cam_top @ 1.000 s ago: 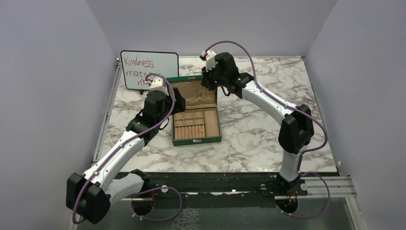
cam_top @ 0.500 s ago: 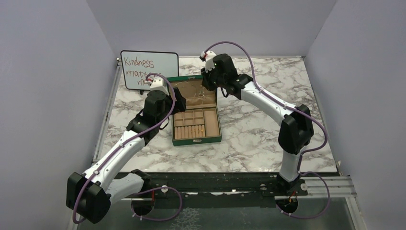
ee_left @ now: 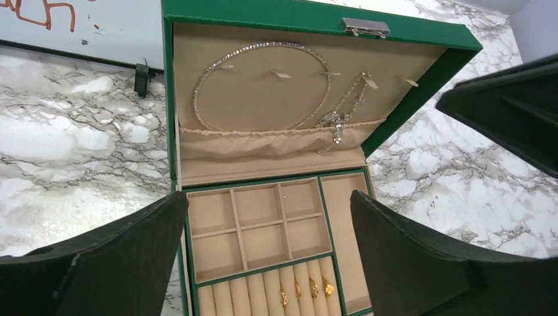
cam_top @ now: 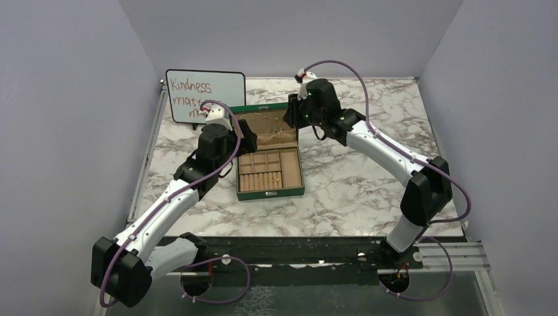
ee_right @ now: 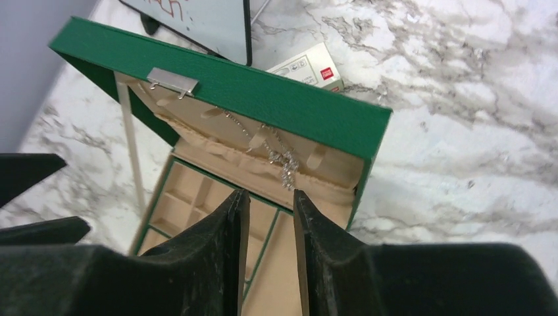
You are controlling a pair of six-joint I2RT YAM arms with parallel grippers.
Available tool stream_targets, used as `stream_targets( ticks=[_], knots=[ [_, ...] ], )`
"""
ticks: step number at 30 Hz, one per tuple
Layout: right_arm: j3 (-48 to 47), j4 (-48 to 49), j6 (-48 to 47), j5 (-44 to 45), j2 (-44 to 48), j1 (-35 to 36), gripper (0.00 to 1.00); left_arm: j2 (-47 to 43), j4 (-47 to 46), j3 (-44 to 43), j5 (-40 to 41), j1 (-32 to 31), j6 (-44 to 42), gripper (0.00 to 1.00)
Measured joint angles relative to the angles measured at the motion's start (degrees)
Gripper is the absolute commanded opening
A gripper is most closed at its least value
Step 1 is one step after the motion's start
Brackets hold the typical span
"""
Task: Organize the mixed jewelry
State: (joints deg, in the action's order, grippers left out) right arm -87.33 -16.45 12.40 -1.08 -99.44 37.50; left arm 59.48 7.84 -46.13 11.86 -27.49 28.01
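The green box (cam_top: 270, 189) stands open with its lid (ee_left: 316, 16) upright. A thin silver wire loop (ee_left: 210, 76) and a silver chain (ee_left: 339, 122) hang inside the lid; the chain also shows in the right wrist view (ee_right: 287, 168). Several gold rings (ee_left: 309, 288) sit in the ring rolls. The square compartments (ee_left: 253, 227) look empty. My left gripper (ee_left: 268, 196) is wide open and empty above the box's near-left part. My right gripper (ee_right: 271, 194) hovers over the lid's right end, its jaws a narrow gap apart with nothing between them.
A whiteboard (cam_top: 205, 95) with red writing stands behind the box at the back left. A small white-and-red carton (ee_right: 306, 66) lies on the marble table (cam_top: 355, 178) behind the lid. Grey walls close in the sides and back.
My right arm has swung to the right and drawn its gripper back from the inside of the lid to the lid's right end. My left arm has stayed put.
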Motion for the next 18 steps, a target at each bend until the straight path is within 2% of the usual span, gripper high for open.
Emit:
stream_targets(
  ticks=[7,13,18],
  knots=[
    [10.7,3.4,23.9,3.7,7.1,0.0,0.36,-1.8,-0.7,0.7,-1.0,0.0,-0.4,0.99],
    [17.2,4.7,43.3,6.1,5.7,0.0,0.40,-3.4,-0.9,0.8,-1.0,0.0,-1.0,0.99],
    [17.5,7.8,55.4,8.0,3.5,0.3,0.49,-3.1,-0.8,0.8,-3.5,0.0,-1.1,0.99]
  ],
)
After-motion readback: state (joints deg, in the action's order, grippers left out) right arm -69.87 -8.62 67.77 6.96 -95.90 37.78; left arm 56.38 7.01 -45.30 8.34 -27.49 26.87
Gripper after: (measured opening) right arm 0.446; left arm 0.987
